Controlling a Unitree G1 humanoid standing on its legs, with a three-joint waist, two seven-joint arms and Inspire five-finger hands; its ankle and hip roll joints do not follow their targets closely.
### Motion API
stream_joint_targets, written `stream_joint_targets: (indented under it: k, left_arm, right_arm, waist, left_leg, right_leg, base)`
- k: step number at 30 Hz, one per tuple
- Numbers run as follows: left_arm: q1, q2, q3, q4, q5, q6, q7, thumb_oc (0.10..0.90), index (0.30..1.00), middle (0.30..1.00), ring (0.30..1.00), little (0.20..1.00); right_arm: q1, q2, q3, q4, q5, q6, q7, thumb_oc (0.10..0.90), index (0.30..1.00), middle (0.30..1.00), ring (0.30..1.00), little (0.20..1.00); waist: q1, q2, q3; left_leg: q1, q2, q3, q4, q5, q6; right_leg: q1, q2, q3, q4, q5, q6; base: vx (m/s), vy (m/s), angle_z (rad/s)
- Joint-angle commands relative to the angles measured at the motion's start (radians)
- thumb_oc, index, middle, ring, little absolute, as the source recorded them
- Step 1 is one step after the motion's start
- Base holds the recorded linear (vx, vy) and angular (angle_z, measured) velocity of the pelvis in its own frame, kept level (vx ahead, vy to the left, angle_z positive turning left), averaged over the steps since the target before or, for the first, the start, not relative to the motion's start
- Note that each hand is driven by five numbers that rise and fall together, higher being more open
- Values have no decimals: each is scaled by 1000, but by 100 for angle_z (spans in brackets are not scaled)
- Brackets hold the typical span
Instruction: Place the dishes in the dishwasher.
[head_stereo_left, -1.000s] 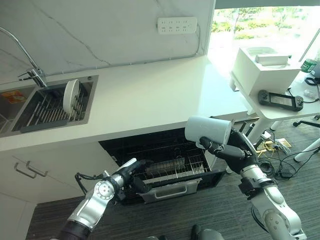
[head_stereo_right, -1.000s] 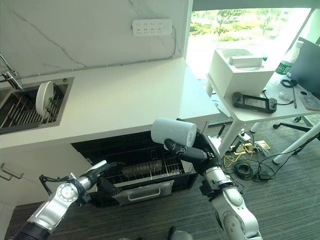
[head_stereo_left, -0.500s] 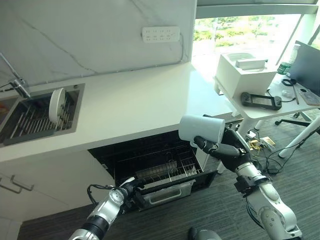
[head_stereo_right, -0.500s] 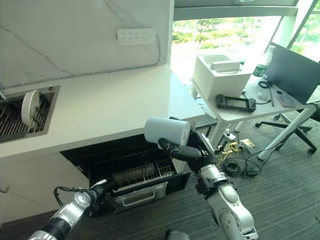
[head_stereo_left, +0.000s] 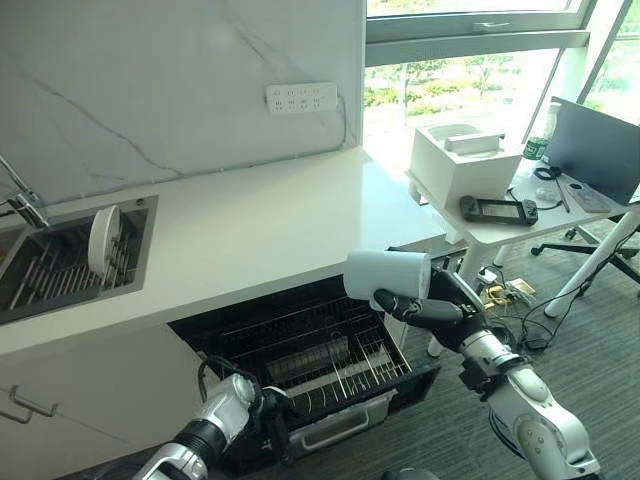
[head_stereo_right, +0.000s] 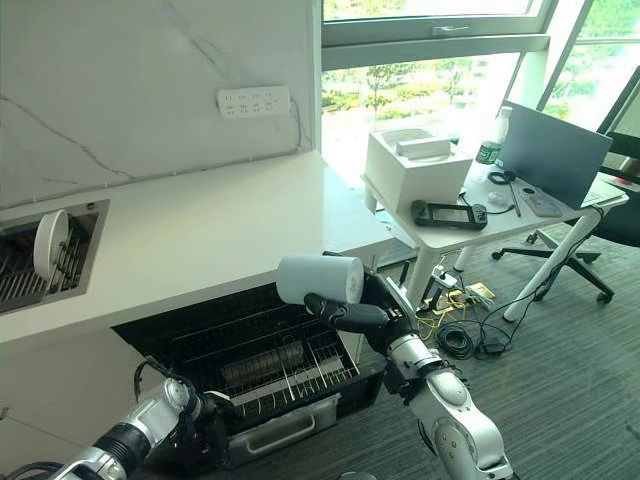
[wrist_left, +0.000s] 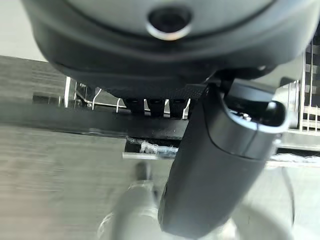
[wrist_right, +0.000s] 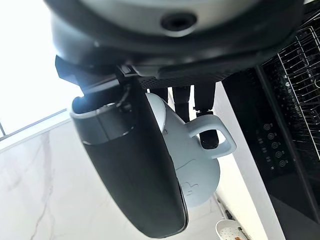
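Note:
A pale blue mug (head_stereo_left: 388, 276) lies on its side in my right hand (head_stereo_left: 441, 307), above the right end of the open dishwasher. In the right wrist view the fingers (wrist_right: 206, 106) curl at the mug's handle (wrist_right: 216, 140) and the thumb presses the mug's side. The dishwasher drawer (head_stereo_left: 352, 423) is pulled out, its wire rack (head_stereo_left: 322, 362) bare. My left hand (head_stereo_left: 268, 424) is low at the drawer's front left corner; its fingers (wrist_left: 154, 106) hook over the drawer's black front edge. A white plate (head_stereo_left: 101, 240) stands upright in the sink rack.
The sink (head_stereo_left: 140, 252) is set into the white countertop (head_stereo_left: 260, 230) at far left. A white table (head_stereo_left: 500, 225) at the right carries a white box (head_stereo_left: 463, 160), a game controller (head_stereo_left: 497, 209) and a laptop (head_stereo_left: 596, 150). Cables (head_stereo_left: 525, 320) lie on the floor under it.
The camera has swung right. My left hand dropped from beside the drawer to its front left corner and hooked on. The right hand still holds the mug above the rack.

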Motion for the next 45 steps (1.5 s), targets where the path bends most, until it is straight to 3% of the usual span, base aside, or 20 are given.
stream_joint_targets:
  k: [1,5,9,11,12,13,15,17,21,23,25,27,28,29,35,41,45]
  left_arm:
    - [140,43,-96,-68,-43,45,-481,800,900,900,900,900]
    - [135,80,-96,-153,-65,62,-568,800,900,900,900,900]
    - [137,96,-84,-210,-96,71,-546,800,900,900,900,900]
    - [138,106,-69,-224,-134,63,-471,800,900,900,900,900]
    - [131,120,-32,-249,-226,52,-367,800,900,900,900,900]
    - [114,148,52,-341,-361,69,-264,800,900,900,900,900]
    - [112,165,117,-416,-482,92,-173,800,900,900,900,900]
    - [116,201,257,-565,-691,116,-29,800,900,900,900,900]
    - [145,238,453,-667,-978,23,132,800,900,900,900,900]
    - [164,214,536,-694,-1113,-79,231,800,900,900,900,900]
    - [199,135,645,-742,-1274,-215,373,800,900,900,900,900]
    - [235,48,702,-769,-1342,-315,463,800,900,900,900,900]
    - [265,-23,702,-792,-1344,-396,537,800,900,900,900,900]
    - [273,-44,689,-803,-1358,-411,566,800,900,900,900,900]
    - [277,-70,650,-792,-1381,-419,617,800,900,900,900,900]
    - [252,-31,629,-782,-1391,-409,626,800,900,900,900,900]
    - [208,17,605,-768,-1407,-420,629,800,900,900,900,900]
  right_arm:
    - [-172,-1,-57,-84,18,-104,42,400,300,300,300,300]
    - [-166,-13,-65,-80,27,-106,49,400,300,300,300,300]
    - [-157,-20,-77,-82,30,-104,50,400,300,300,300,300]
    - [-153,-21,-81,-80,29,-109,48,400,300,300,300,300]
    - [-146,-23,-82,-83,21,-115,39,400,300,300,300,300]
    - [-130,-30,-95,-86,7,-131,26,400,300,300,300,300]
    - [-116,-33,-109,-84,-9,-139,23,400,300,300,300,300]
    - [-77,-44,-156,-74,-32,-151,31,400,300,300,300,300]
    - [-50,-63,-215,-44,-59,-155,20,400,300,300,300,300]
    - [-45,-51,-234,-21,-88,-158,3,400,300,300,300,300]
    - [-37,-23,-250,13,-165,-133,-36,400,300,300,300,300]
    - [-28,-8,-257,43,-214,-96,-51,400,300,300,300,300]
    - [-22,-4,-257,68,-255,-46,-86,400,300,300,300,300]
    - [-19,-8,-257,86,-259,-25,-106,400,300,300,300,300]
    - [-41,-32,-217,195,-348,57,-126,400,300,300,300,300]
    - [-93,-76,-161,310,-413,80,-133,400,300,300,300,300]
    - [-146,-84,-107,382,-415,46,-183,400,300,300,300,300]
  waist:
    - [15,16,22]
    - [15,17,18]
    - [18,15,16]
    - [21,15,15]
    - [27,14,14]
    - [39,11,12]
    - [46,9,13]
    - [63,6,15]
    - [90,1,21]
    - [104,-4,21]
    - [127,-16,17]
    - [141,-29,17]
    - [153,-46,18]
    - [158,-55,21]
    - [177,-79,46]
    - [206,-103,89]
    - [226,-120,133]
  left_leg:
    - [17,24,-11,7,-125,-11]
    - [13,24,-11,7,-124,-9]
    - [10,23,-13,7,-120,-9]
    - [8,23,-14,7,-118,-10]
    - [6,23,-18,7,-114,-11]
    - [2,22,-24,7,-109,-12]
    - [1,21,-28,7,-106,-13]
    - [-4,20,-41,7,-100,-15]
    - [-9,18,-61,7,-91,-21]
    - [-12,16,-74,7,-89,-23]
    - [-20,17,-95,7,-84,-31]
    - [-26,17,-109,7,-80,-37]
    - [-38,16,-122,7,-72,-40]
    - [-43,14,-128,7,-71,-40]
    - [-45,14,-137,7,-67,-43]
    - [-48,23,-145,7,-62,-44]
    - [-65,29,-157,7,-57,-40]
  right_leg:
    - [12,-16,16,65,-180,112]
    - [10,-18,12,65,-180,113]
    - [10,-19,9,65,-179,112]
    - [10,-21,6,65,-178,111]
    - [11,-22,3,65,-178,110]
    - [14,-27,-6,65,-175,110]
    - [15,-30,-12,65,-174,110]
    - [20,-36,-24,65,-171,110]
    - [29,-45,-43,65,-168,109]
    - [33,-50,-51,65,-172,109]
    - [36,-58,-66,65,-179,105]
    - [37,-61,-73,65,-185,100]
    - [30,-61,-80,65,-182,93]
    - [27,-61,-82,65,-181,93]
    - [26,-59,-88,65,-168,97]
    - [24,-55,-103,65,-144,109]
    - [8,-47,-108,65,-120,120]
  base:
    - [0,0,0]
    - [0,0,0]
    - [0,0,0]
    - [0,0,0]
    - [0,0,0]
    - [0,0,0]
    - [10,-3,7]
    - [18,9,14]
    - [16,19,29]
    - [23,13,15]
    - [25,1,5]
    - [0,-28,25]
    - [-14,-79,20]
    - [-10,-90,5]
    - [21,-68,12]
    - [5,-122,2]
    - [-80,-157,13]
